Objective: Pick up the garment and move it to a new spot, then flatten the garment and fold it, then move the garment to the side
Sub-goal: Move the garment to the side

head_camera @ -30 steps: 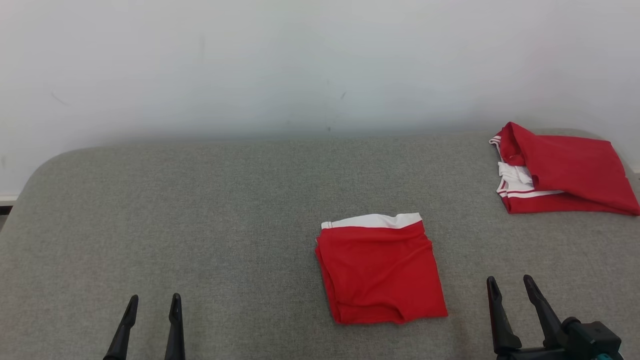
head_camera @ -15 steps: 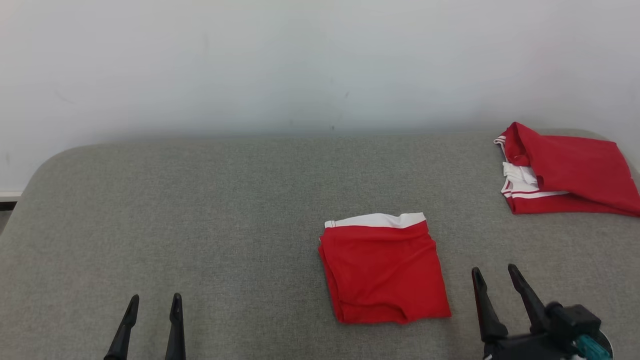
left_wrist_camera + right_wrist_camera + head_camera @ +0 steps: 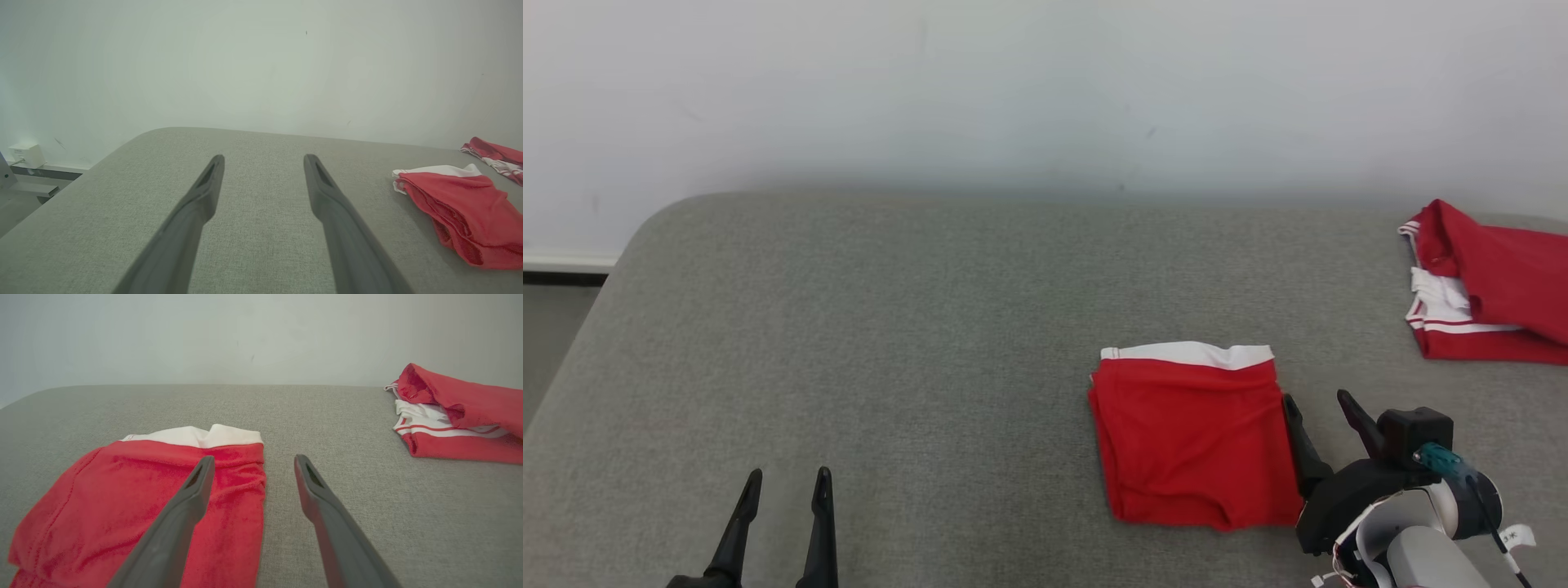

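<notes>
A folded red garment [image 3: 1194, 441] with a white waistband lies flat on the grey cushioned surface [image 3: 915, 327], right of centre in the head view. It also lies at the right in the left wrist view [image 3: 461, 212] and under the left finger in the right wrist view [image 3: 135, 510]. My right gripper [image 3: 1316, 400] stands open at the garment's right edge, one finger over the cloth and one over bare surface, holding nothing. My left gripper [image 3: 786, 478] is open and empty near the front edge, well left of the garment.
A second red garment [image 3: 1486, 286] with white stripes lies bunched at the far right of the surface, also in the right wrist view [image 3: 457, 416]. A pale wall rises behind. The surface's rounded left corner drops to the floor, where a small white box [image 3: 23, 155] sits.
The camera has swung left, shifting the scene rightward. My right gripper has moved forward and left, from beside the garment's near corner up to its right edge. The left gripper has moved only slightly.
</notes>
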{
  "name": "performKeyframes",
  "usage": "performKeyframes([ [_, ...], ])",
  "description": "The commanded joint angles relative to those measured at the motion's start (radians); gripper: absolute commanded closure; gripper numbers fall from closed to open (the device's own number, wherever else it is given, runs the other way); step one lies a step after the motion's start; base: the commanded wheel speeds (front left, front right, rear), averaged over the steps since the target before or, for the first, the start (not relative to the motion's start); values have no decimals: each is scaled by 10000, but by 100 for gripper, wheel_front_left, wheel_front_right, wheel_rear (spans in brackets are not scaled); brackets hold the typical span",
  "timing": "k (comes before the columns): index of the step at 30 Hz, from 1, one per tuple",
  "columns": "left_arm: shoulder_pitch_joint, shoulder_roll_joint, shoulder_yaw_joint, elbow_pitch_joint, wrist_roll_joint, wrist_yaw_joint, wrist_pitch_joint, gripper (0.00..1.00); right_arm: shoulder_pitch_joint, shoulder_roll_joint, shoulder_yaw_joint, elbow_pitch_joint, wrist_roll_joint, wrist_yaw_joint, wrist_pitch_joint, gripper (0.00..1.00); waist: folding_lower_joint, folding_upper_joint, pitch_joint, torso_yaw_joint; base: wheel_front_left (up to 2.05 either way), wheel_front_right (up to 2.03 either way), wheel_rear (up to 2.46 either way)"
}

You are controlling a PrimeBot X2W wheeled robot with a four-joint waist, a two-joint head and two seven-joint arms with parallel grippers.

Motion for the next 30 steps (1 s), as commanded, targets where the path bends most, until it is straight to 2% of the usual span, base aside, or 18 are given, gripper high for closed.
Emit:
performKeyframes([
  [1,-114,-22,2,14,18,23,-28,0,-164,17,-35,330,-105,-31,60,0,-1,-1,218,273,0,0,0],
  [9,-349,-58,-70,57,-7,23,-28,0,-1205,45,-59,2650,-117,-31,-4,0,-1,-1,523,628,0,0,0],
  [17,-520,-92,-102,65,23,23,-27,0,-1700,290,94,4228,-107,-31,-92,0,-1,-1,685,695,0,0,0],
  [19,-571,-111,-72,46,10,23,-27,0,-1767,423,179,4542,2,-31,-107,76,-1,-1,763,676,0,0,0],
  [20,-598,-121,-68,46,0,23,-27,0,-1826,458,228,4660,9,-31,-133,100,-1,-1,807,660,0,0,0],
  [23,-654,-143,-55,35,-26,23,-27,0,-2167,443,349,4872,99,-31,-232,100,-1,-1,992,576,0,0,0],
  [30,-1062,-186,-252,9,27,23,-26,0,-3674,-33,526,4840,278,-32,-483,100,-1,-1,1731,378,0,0,0],
])
